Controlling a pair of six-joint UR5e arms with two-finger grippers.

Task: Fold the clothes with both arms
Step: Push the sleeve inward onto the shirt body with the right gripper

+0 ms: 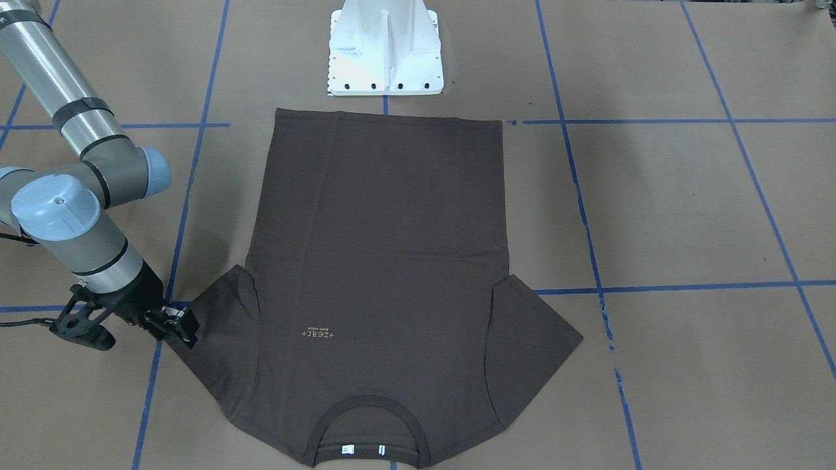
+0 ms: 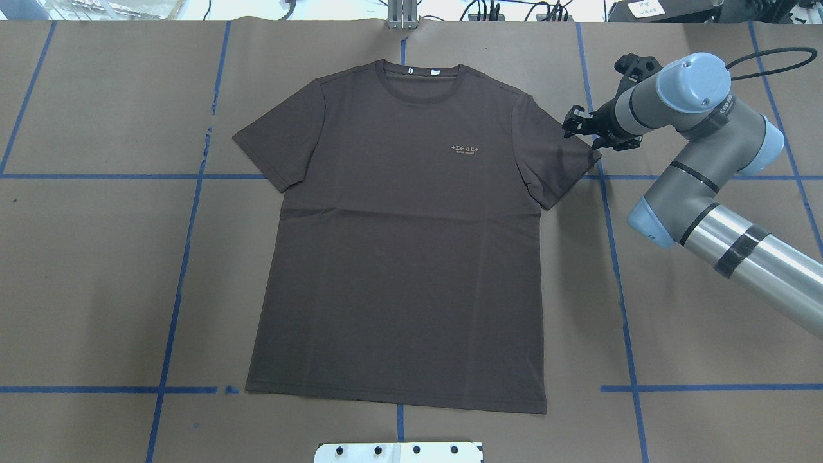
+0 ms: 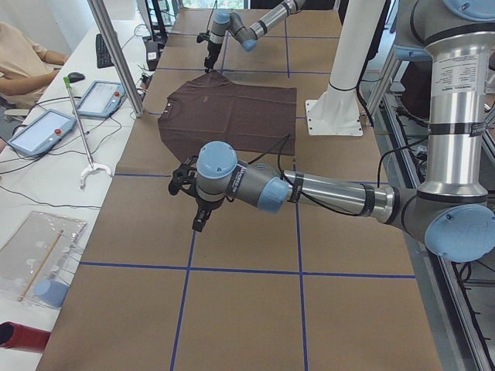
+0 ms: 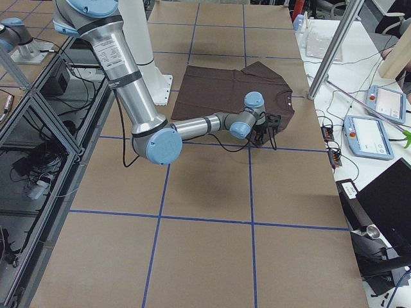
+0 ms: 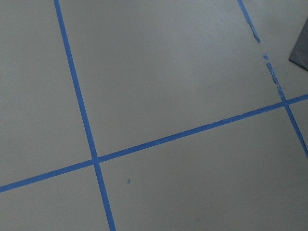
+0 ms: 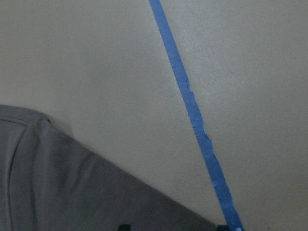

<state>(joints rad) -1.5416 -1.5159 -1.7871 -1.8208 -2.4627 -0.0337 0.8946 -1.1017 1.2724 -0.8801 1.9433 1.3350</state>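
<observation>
Table (image 2: 96, 289): top covered in brown paper (image 2: 707, 308), marked into large squares with blue tape (image 2: 186, 257). Tape is ragged in places, notably on the line left of the shirt in the overhead view.

Lying directly on the paper: one dark brown T-shirt (image 2: 398, 257), spread flat, front up, both short sleeves out to the sides. The collar points away from the robot and the hem lies near the white pedestal base (image 1: 385, 52), apart from it. Pale logo (image 2: 466, 149) on the chest; white neck labels (image 2: 421, 71) inside the collar. The centre tape line shows beyond the collar and below the hem.
</observation>
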